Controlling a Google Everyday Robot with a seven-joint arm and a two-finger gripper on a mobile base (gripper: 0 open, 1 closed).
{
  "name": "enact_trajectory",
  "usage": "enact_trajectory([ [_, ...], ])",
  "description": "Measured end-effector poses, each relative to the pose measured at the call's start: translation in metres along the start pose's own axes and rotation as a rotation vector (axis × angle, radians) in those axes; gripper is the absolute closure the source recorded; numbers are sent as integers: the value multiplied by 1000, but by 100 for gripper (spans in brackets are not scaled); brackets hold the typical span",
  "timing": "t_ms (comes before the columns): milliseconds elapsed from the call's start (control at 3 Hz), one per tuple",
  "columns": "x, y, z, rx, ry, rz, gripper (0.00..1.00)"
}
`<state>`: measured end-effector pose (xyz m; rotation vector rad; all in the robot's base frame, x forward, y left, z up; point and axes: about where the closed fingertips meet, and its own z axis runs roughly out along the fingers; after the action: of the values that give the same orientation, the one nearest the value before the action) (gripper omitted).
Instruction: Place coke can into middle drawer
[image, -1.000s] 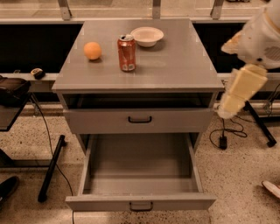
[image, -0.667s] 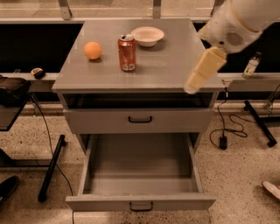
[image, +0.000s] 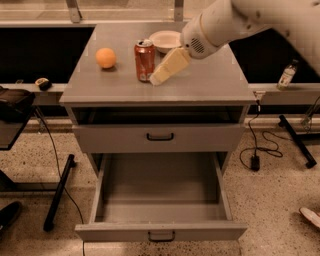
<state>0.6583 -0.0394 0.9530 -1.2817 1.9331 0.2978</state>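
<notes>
The coke can (image: 144, 60), red with a silver top, stands upright on the grey cabinet top (image: 210, 82), right of the orange ball (image: 105, 58). My gripper (image: 161, 73) reaches in from the upper right on the white arm. Its pale tip sits just right of the can, close to it. The middle drawer (image: 161, 231) is pulled fully out below, a wide shallow grey tray with nothing in it and a small dark handle on its front.
A white bowl (image: 164, 40) stands behind the can, partly behind my arm. The upper drawer front (image: 160, 138) with a black handle is shut. A small bottle (image: 286, 76) stands on the ledge at right. Cables and stand legs lie on the floor both sides.
My arm has swung left from beside the cabinet's right edge to over the top, bringing the gripper next to the coke can. The can, ball and drawer have not moved.
</notes>
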Motion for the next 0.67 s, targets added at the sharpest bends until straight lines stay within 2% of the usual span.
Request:
enact_trajectory([
  [333, -19, -13, 58, 58, -61, 85, 0],
  [667, -50, -34, 90, 118, -157, 144, 0],
])
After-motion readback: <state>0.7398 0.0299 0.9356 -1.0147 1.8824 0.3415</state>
